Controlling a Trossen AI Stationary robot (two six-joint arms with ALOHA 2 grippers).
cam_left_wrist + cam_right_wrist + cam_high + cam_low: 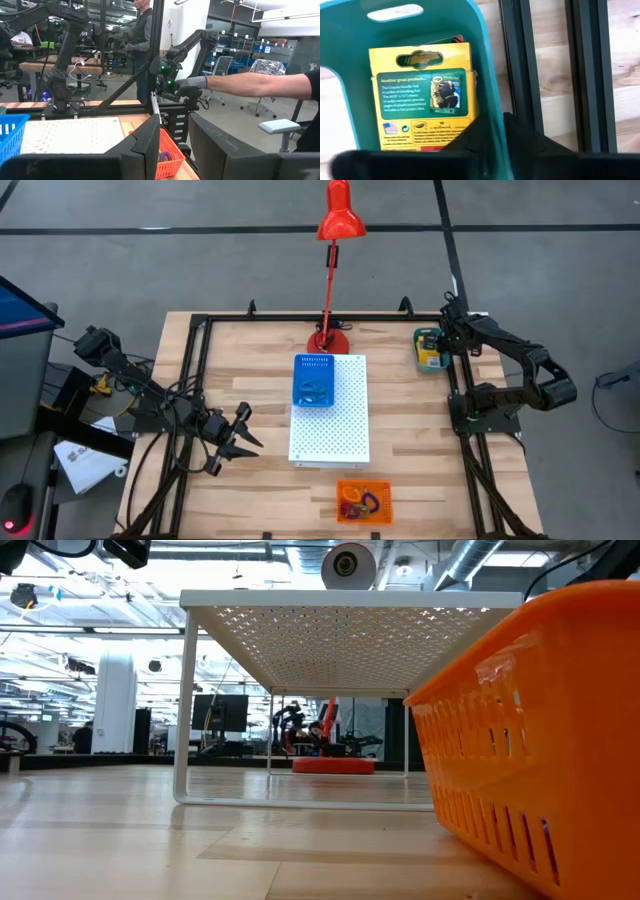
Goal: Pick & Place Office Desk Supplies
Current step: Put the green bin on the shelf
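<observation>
A teal tray (430, 350) sits by the table's far right edge with a yellow-and-green crayon box (422, 95) lying flat inside it. My right gripper (443, 345) is over the tray's right wall, closing on it. A blue tray (315, 380) rests on the white perforated board (335, 425) at mid-table. An orange tray (363, 502) holding purple and orange loops stands near the table's near edge. My left gripper (240, 435) hovers open over the table's left part, left of the board, touching nothing. My right gripper straddles the teal tray's side wall (492, 107), one finger (470, 135) inside the tray beside the crayon box and one (525, 135) outside, coming from above and pointing down. The tray rests on the table.
A red desk lamp (335, 240) stands behind the board at the far edge. Black frame rails (465, 440) run along both table sides. In the left wrist view a person's gloved hand (192, 84) holds another robot arm beyond the table. Bare wood lies between board and rails.
</observation>
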